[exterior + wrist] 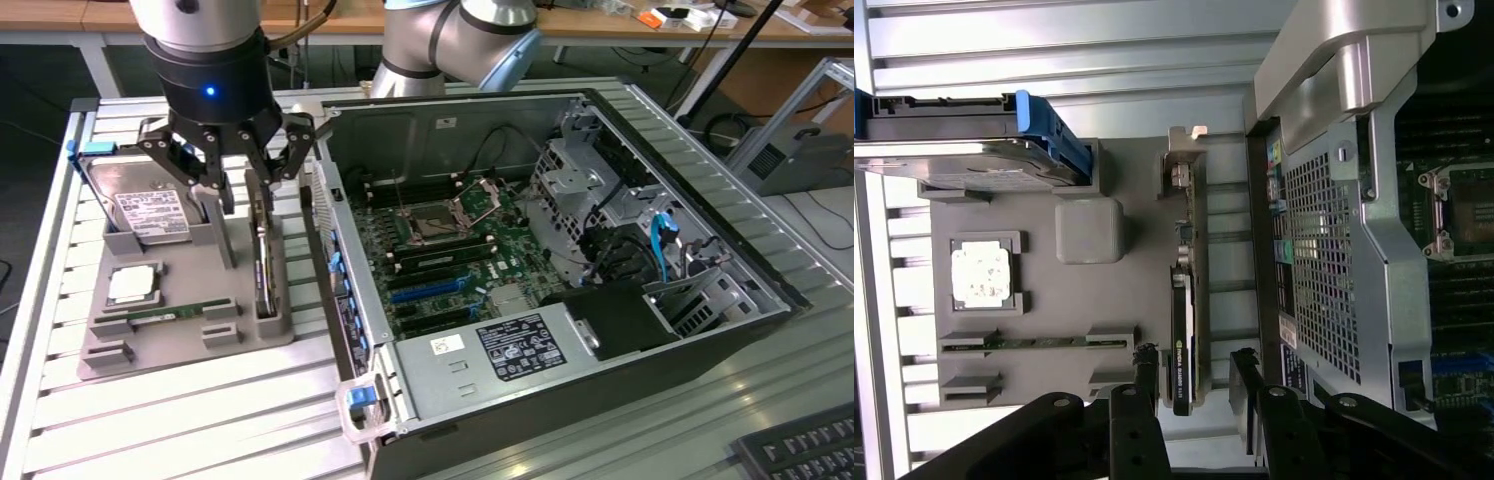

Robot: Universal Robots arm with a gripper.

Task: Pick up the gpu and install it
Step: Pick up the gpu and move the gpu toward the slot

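Note:
The gpu (267,262) is a thin dark card with a silvery end bracket, standing on edge in a slot at the side of the grey holder tray (187,345) nearest the case. My gripper (243,195) hangs open just above the card's far end. In the wrist view the gpu (1189,290) runs between my two black fingertips (1144,365), one on each side with a gap, and my gripper (1194,370) holds nothing. The open computer case (694,330) lies to the exterior view's right, its motherboard slots (434,285) exposed.
On the tray sit a silver hard drive (147,215) in a blue-edged bracket, a CPU (134,285) and a green memory stick (167,315). The case's perforated rear panel (1324,250) stands close beside the card. A keyboard (801,450) lies at the near right corner.

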